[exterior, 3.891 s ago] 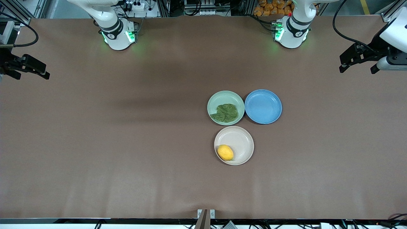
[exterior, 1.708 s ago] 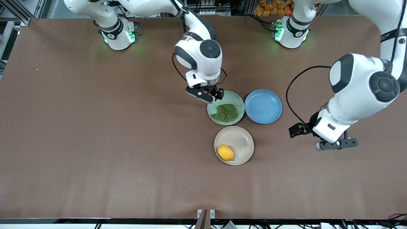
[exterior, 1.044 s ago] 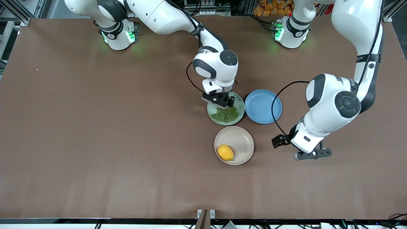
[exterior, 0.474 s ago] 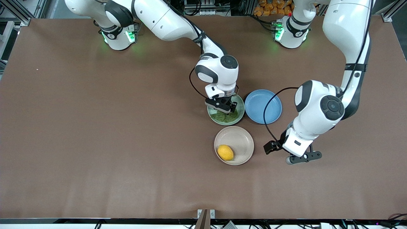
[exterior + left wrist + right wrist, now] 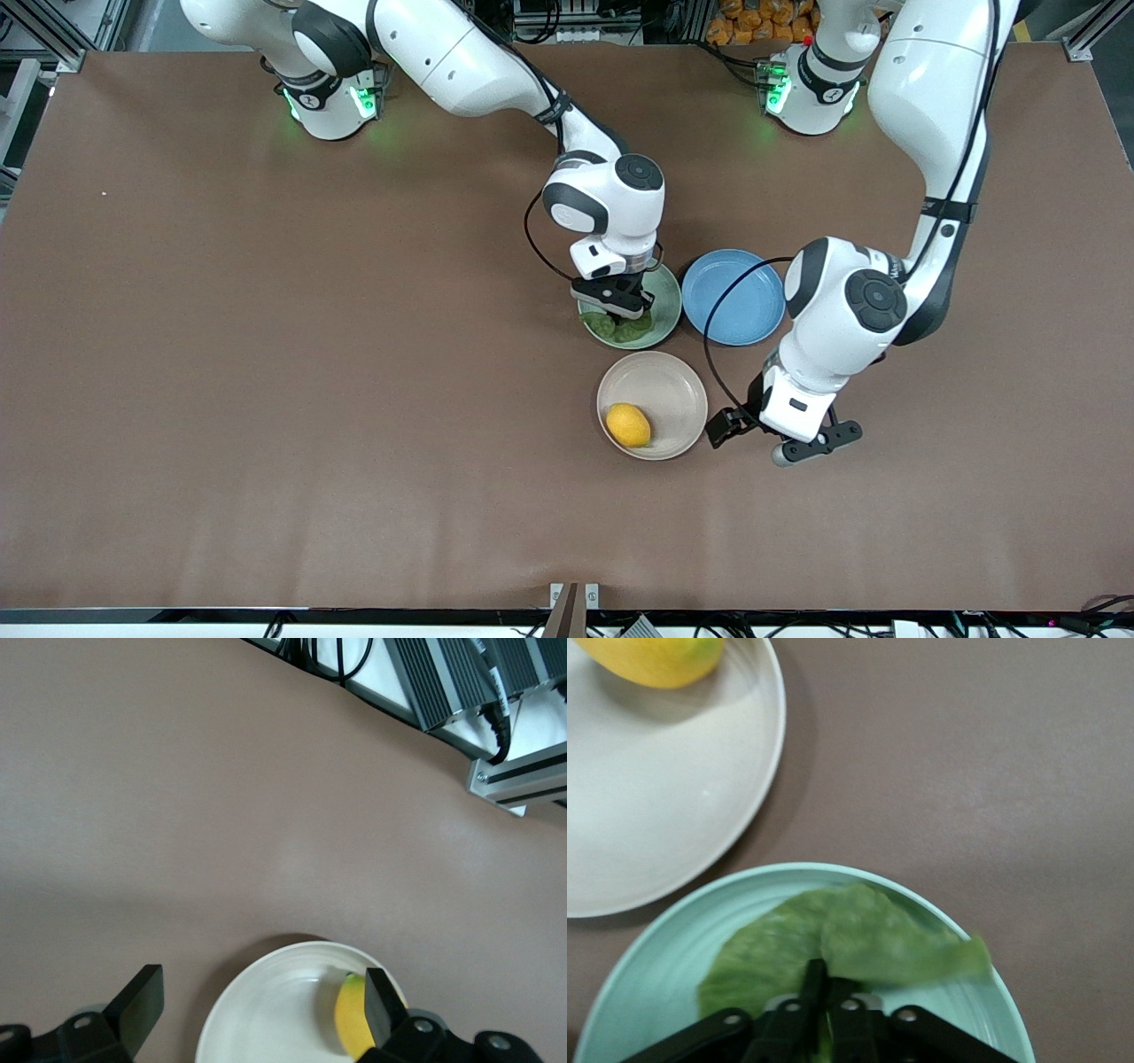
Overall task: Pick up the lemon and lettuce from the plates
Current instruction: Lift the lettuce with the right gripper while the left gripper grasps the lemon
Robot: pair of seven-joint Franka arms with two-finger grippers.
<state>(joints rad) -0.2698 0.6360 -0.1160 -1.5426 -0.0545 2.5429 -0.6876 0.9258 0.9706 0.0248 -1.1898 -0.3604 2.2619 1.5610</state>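
Note:
The lettuce (image 5: 621,330) lies in the mint green plate (image 5: 669,306). My right gripper (image 5: 617,304) is down in that plate and shut on the lettuce (image 5: 859,941), its fingertips (image 5: 818,979) pressed together with the leaf bunched between them. The lemon (image 5: 628,424) rests in the beige plate (image 5: 673,390), on the part of it nearest the front camera. My left gripper (image 5: 809,446) hangs open over the table beside the beige plate, toward the left arm's end. In the left wrist view the left gripper (image 5: 261,1014) is apart from the lemon (image 5: 353,1028) and grips nothing.
An empty blue plate (image 5: 733,297) stands beside the mint plate, toward the left arm's end. The three plates sit close together in the middle of the brown table. The beige plate (image 5: 656,815) and lemon (image 5: 656,656) also show in the right wrist view.
The right gripper came down into the mint plate and shut on the lettuce, bunching the leaf. The left arm moved in toward the beige plate, its gripper still open.

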